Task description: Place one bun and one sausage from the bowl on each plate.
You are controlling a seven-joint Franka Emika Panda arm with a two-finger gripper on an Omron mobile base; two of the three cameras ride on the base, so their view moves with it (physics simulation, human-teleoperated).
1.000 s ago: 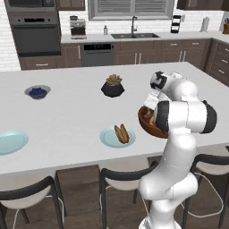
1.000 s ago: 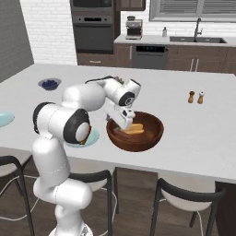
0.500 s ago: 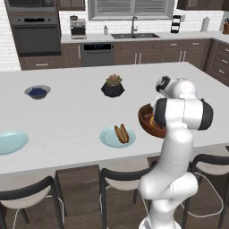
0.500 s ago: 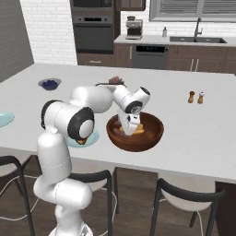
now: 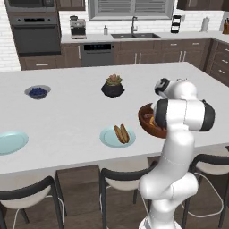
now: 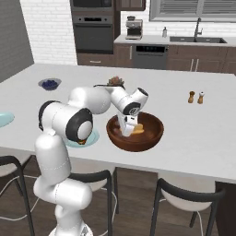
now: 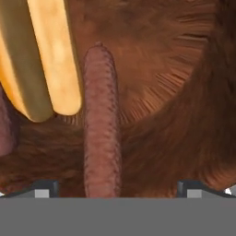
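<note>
Base views flank arm, share bowl; hand view close inside it.

White island counter spans mid-frame. Dark stools along the lower edge. Dark wood cabinets, sink with faucet, built-in oven upper left. White brick wall; window at top centre.

No readable text, labels, brands or numbers anywhere.
</note>
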